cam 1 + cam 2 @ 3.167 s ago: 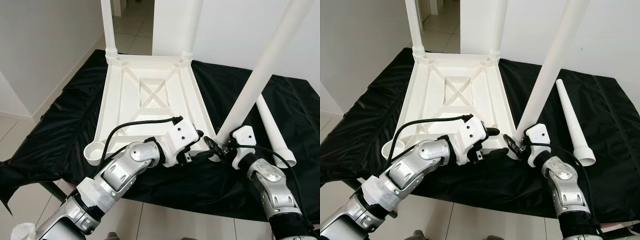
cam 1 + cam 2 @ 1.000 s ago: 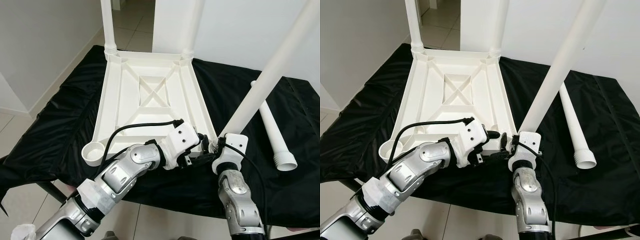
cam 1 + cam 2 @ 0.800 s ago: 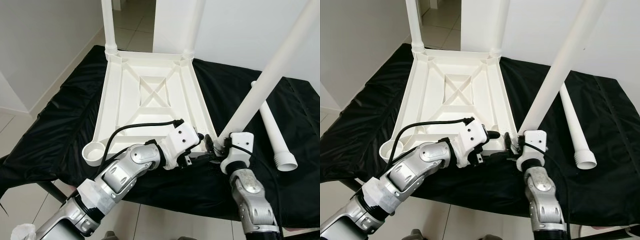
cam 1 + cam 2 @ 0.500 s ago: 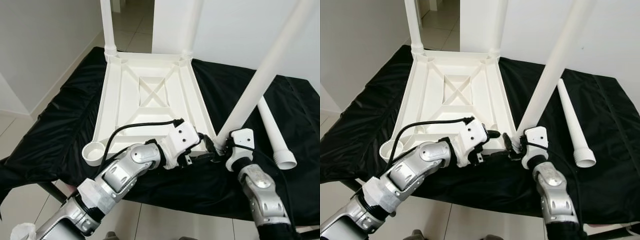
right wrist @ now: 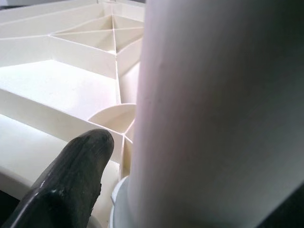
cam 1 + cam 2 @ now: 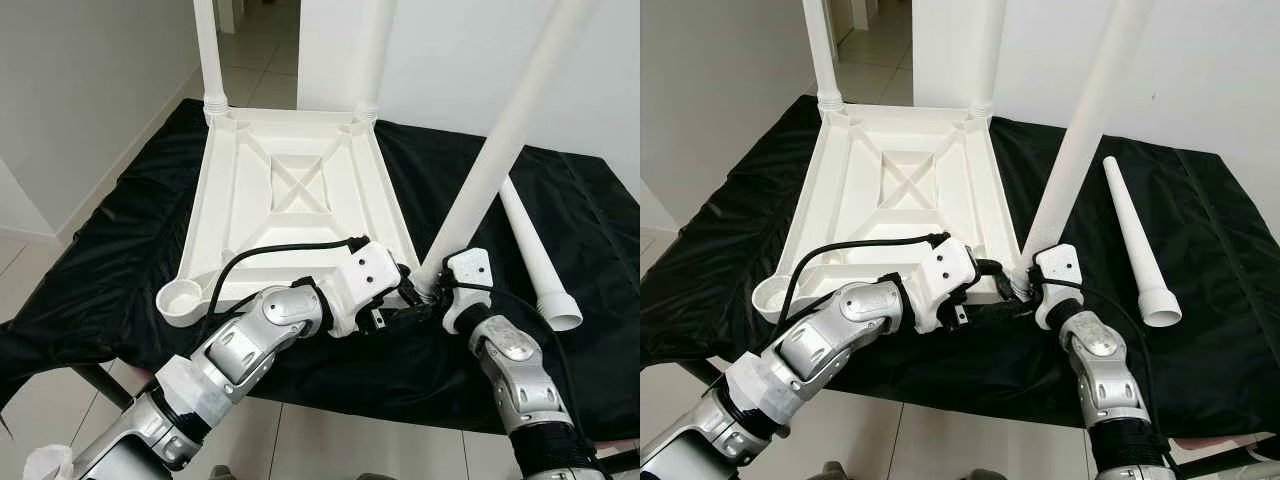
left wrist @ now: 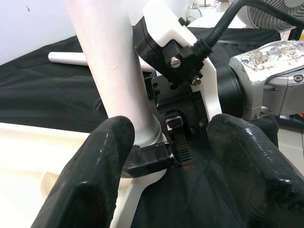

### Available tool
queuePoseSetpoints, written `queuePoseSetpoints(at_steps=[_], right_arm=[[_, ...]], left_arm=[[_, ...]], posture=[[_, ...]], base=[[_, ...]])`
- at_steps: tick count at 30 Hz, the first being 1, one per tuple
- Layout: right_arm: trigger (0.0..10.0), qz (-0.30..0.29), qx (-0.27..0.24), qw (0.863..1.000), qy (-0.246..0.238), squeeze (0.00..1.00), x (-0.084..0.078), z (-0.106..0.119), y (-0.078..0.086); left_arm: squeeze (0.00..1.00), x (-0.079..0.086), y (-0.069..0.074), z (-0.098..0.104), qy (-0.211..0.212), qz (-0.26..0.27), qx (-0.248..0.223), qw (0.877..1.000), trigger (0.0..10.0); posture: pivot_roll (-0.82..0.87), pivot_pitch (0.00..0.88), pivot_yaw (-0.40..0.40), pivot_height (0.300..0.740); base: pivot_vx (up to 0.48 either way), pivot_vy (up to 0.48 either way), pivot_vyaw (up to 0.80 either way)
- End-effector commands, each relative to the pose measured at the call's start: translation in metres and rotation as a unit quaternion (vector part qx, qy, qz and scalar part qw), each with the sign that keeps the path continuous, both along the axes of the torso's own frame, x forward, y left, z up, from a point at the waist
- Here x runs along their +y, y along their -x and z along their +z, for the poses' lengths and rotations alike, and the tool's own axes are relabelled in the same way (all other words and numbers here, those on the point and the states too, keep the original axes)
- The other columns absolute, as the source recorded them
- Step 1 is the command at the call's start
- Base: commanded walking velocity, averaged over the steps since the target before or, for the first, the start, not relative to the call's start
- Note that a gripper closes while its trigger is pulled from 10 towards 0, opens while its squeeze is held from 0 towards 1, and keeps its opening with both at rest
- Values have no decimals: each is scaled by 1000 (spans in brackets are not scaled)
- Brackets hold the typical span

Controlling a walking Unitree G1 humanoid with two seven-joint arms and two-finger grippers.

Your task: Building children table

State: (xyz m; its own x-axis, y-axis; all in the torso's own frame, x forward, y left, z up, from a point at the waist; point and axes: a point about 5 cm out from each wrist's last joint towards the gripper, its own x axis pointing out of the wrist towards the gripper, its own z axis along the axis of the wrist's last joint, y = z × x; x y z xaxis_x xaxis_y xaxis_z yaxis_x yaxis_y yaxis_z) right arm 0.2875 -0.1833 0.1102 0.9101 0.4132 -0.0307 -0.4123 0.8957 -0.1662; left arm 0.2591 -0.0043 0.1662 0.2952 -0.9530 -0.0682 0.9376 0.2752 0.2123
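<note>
Two far legs fitted — the right end effector (image 6: 432, 291) is open around a third white plastic leg (image 6: 497, 155) at the upturned white tabletop's (image 6: 290, 200) near-right socket; the left end effector (image 6: 405, 300) gapes wide beside it; a fourth leg (image 6: 532, 252) lies loose.

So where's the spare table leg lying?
The spare leg lies on the black cloth on the robot's right, beyond the right hand.

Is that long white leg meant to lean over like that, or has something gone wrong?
The leg at the tabletop's near corner leans, unlike the two upright far legs. The right end effector is open around its base, so it looks mid-fitting.
</note>
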Motion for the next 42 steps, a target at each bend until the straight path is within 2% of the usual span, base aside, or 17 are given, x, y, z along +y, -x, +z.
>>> queuePoseSetpoints(at_steps=[1,3,4,7,8,15,16,17,18,28,30,35,36,37,39,41,42], right_arm=[[10000,17,5,1000,2,0,5,-1,-3],[10000,19,6,1000,1,0,5,-1,-3],[1647,23,13,1000,-4,0,5,-5,-2],[1647,24,15,1000,-5,0,5,-6,-2],[0,25,19,999,-8,0,4,-7,0],[0,19,30,999,-22,0,3,-12,3],[6078,11,32,999,-26,0,2,-13,3],[6078,11,32,999,-26,0,2,-13,3],[10000,5,34,999,-33,0,2,-14,4],[10000,-99,57,992,-47,0,5,-20,4],[10000,-171,67,981,-63,0,7,-22,5],[10000,-215,69,972,-67,0,8,-22,5],[10000,-292,63,950,-95,0,19,-21,9],[10000,-292,63,950,-95,0,19,-21,9],[10000,-334,63,933,-115,0,27,-21,13],[10000,-320,58,936,-134,0,42,-18,15],[10000,-320,58,936,-134,0,42,-18,15]], left_arm=[[0,-2,3,2,-16,-67,1,998,10000],[0,-2,3,2,-16,-67,1,998,10000],[0,-2,4,2,-16,-68,0,998,10000],[0,-2,4,2,-16,-68,0,998,10000],[0,-2,4,2,-16,-68,0,998,10000],[0,-2,5,2,-17,-70,0,997,10000],[0,-2,5,2,-17,-71,1,997,10000],[0,-2,5,2,-17,-71,1,997,10000],[0,-2,5,2,-17,-71,1,997,10000],[0,-2,6,1,-17,-71,3,997,10000],[0,-2,7,0,-17,-71,4,997,10000],[0,-2,7,0,-17,-71,5,997,10000],[0,-3,7,-1,-16,-72,5,997,10000],[0,-3,7,-1,-16,-72,5,997,10000],[0,-3,7,-1,-16,-72,6,997,10000],[0,-3,8,-1,-16,-72,8,997,10000],[0,-3,8,-1,-16,-72,8,997,10000]], posture=[[16,0,-35,740],[16,0,-35,740],[14,0,-33,740],[14,0,-33,740],[13,0,-33,740],[12,0,-30,740],[12,0,-30,740],[12,0,-30,740],[12,0,-31,740],[10,0,-35,740],[7,0,-36,740],[5,0,-35,740],[2,0,-35,740],[2,0,-35,740],[5,0,-36,740],[4,0,-34,740],[4,0,-34,740]], base=[[0,0,0],[0,0,0],[0,0,0],[0,0,0],[0,0,0],[0,0,0],[0,0,0],[0,0,0],[0,0,0],[0,0,0],[0,0,0],[0,0,0],[0,0,0],[0,0,0],[0,0,0],[0,0,0],[0,0,0]])
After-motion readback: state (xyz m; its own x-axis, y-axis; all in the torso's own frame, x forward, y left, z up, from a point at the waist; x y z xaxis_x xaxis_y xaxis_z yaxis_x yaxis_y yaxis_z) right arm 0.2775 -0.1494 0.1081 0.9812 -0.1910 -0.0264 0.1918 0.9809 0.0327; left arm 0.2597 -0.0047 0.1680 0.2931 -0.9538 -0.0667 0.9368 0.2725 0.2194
